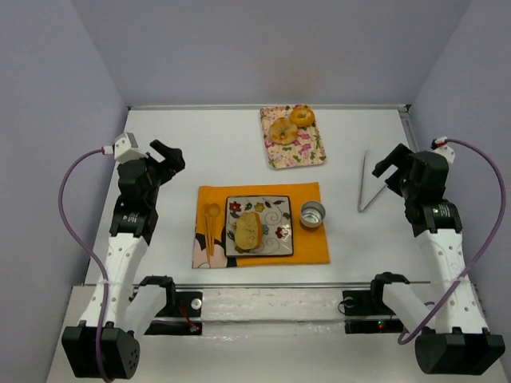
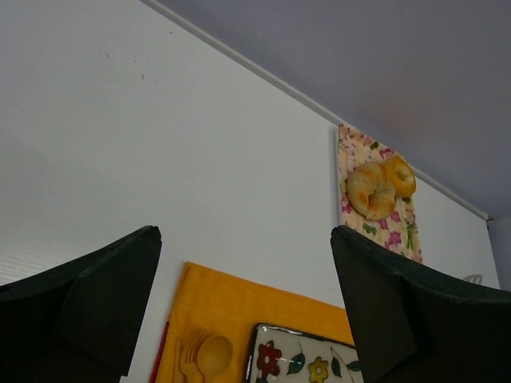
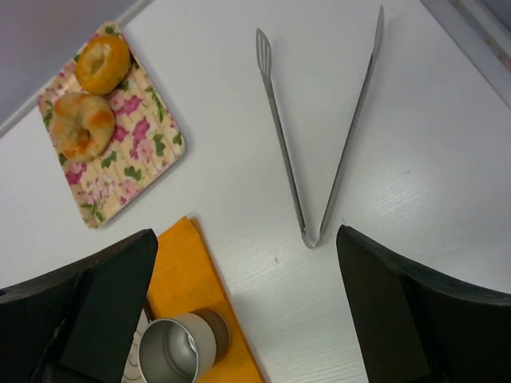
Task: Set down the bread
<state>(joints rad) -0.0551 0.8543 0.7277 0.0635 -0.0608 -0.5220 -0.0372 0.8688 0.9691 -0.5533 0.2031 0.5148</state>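
The bread (image 1: pixel 248 230) lies on the square flowered plate (image 1: pixel 275 244), left of its middle; it looks like tan slices overlapping. The plate sits on an orange placemat (image 1: pixel 311 198). My left gripper (image 1: pixel 169 156) is open and empty, raised left of the placemat. In the left wrist view the plate's corner (image 2: pixel 299 359) shows between the fingers (image 2: pixel 104 295). My right gripper (image 1: pixel 386 163) is open and empty, over the table's right side near the metal tongs (image 1: pixel 364 185). The bread is hidden in both wrist views.
A floral tray (image 1: pixel 307 150) at the back holds two golden ring pastries (image 1: pixel 283 130), also in the right wrist view (image 3: pixel 83 125). A metal cup (image 1: pixel 312 214) stands right of the plate. A wooden spoon and fork (image 1: pixel 211 223) lie left of it. Tongs (image 3: pixel 319 144) lie open on the table.
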